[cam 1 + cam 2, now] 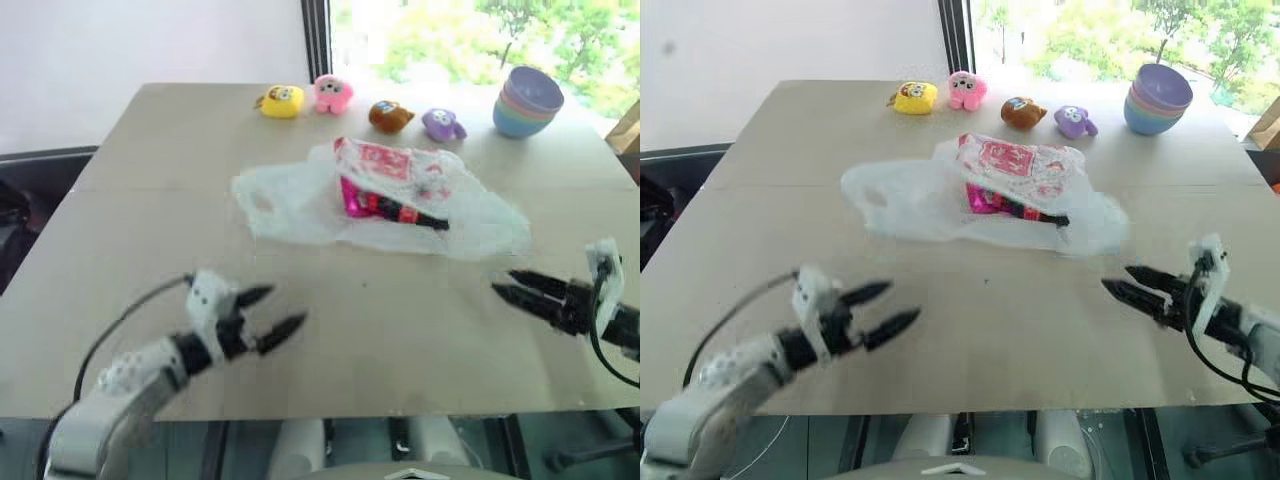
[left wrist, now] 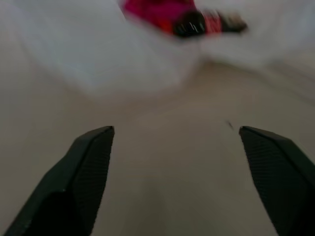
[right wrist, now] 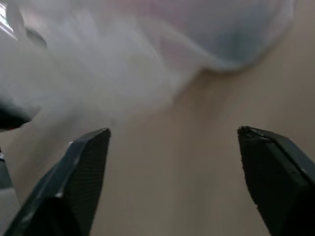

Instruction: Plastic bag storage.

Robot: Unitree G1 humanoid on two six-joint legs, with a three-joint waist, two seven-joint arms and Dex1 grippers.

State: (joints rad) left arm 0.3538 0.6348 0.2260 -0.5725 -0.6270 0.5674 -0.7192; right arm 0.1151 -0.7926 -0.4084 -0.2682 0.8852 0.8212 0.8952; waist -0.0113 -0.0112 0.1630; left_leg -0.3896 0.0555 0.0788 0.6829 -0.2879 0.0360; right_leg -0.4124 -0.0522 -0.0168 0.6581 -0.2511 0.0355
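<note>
The plastic bag (image 1: 300, 205) lies flat mid-bench, stretched side to side, ahead of both my hands. My left hand (image 1: 272, 312) and right hand (image 1: 508, 285) are spread, empty, the right one nearer.

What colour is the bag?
Translucent white with a red-pink print; the bag shows best in the left eye view.

The plastic bag (image 1: 380, 205) lies spread on the middle of the worktop (image 1: 120, 200), with a snack packet (image 1: 385, 205) inside it. Along the far edge sit four small toys (image 1: 283, 101) in a row, a stack of bowls (image 1: 527, 101) at the far right corner. Near the front edge, the left hand (image 1: 272, 312) and right hand (image 1: 508, 285) hover apart (both short of the bag).
</note>
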